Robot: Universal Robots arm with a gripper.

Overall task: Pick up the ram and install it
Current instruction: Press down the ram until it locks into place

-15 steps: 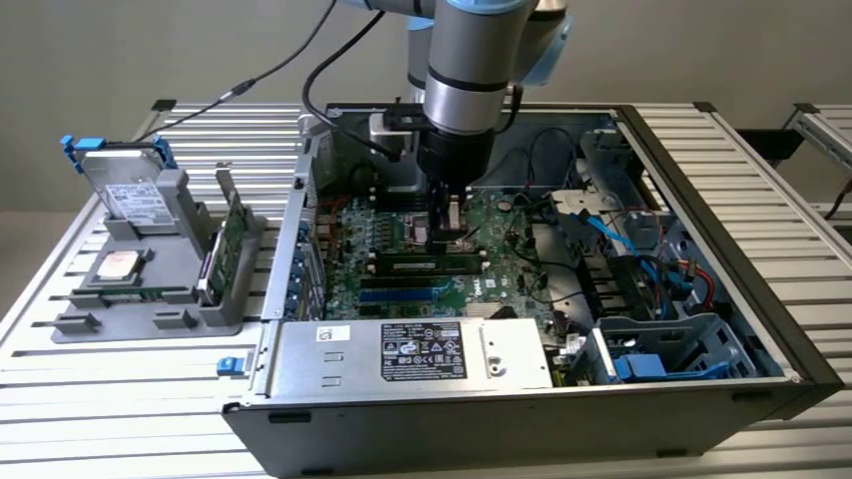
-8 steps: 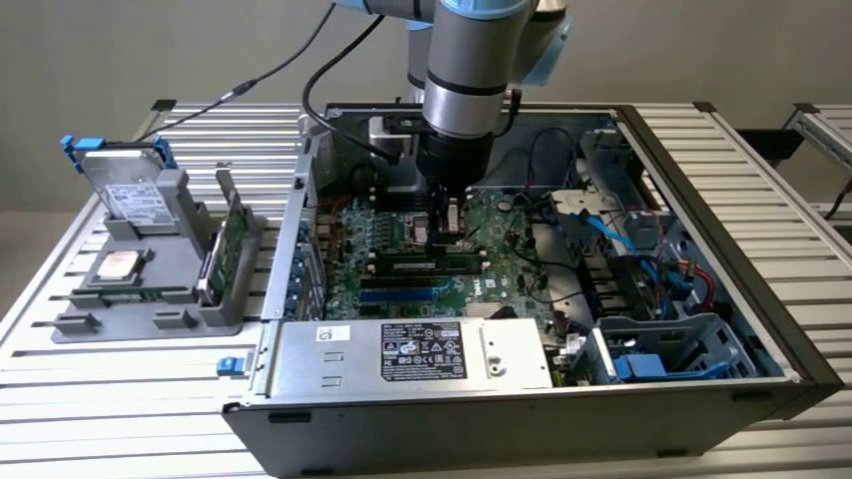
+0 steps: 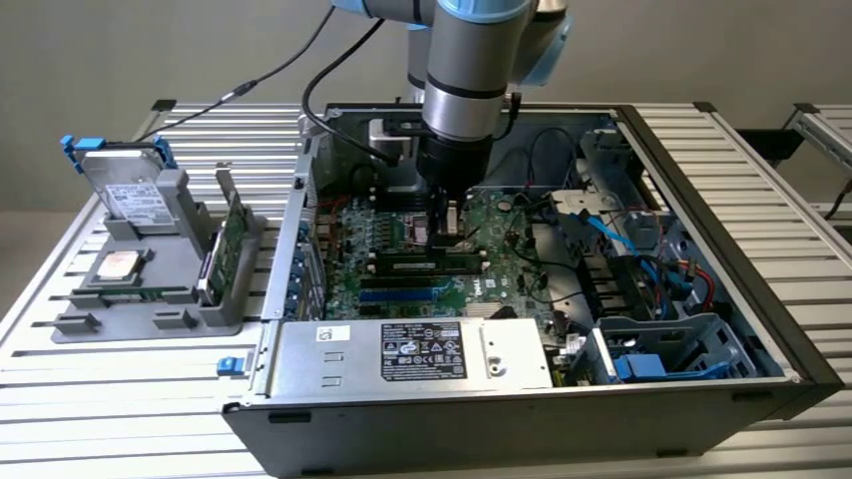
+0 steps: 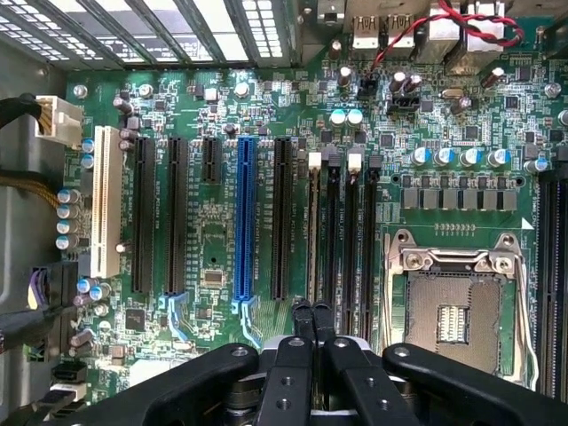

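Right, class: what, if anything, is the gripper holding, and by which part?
It cannot be told. The gripper is shut low over the motherboard's memory slots; whether anything thin sits pinched between its fingertips is hidden.

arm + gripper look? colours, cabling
The arm is a silver-grey metal cylinder with light-blue joint caps and a black lower wrist section. Black cables loop off beside it. The gripper is matte black, with linkage arms showing round pivot screws and two slim fingers.

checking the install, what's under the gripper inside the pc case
Under the shut gripper, the motherboard shows its row of memory slots and, beside them, the open processor socket. The gripper's own body hides the board nearest the camera.
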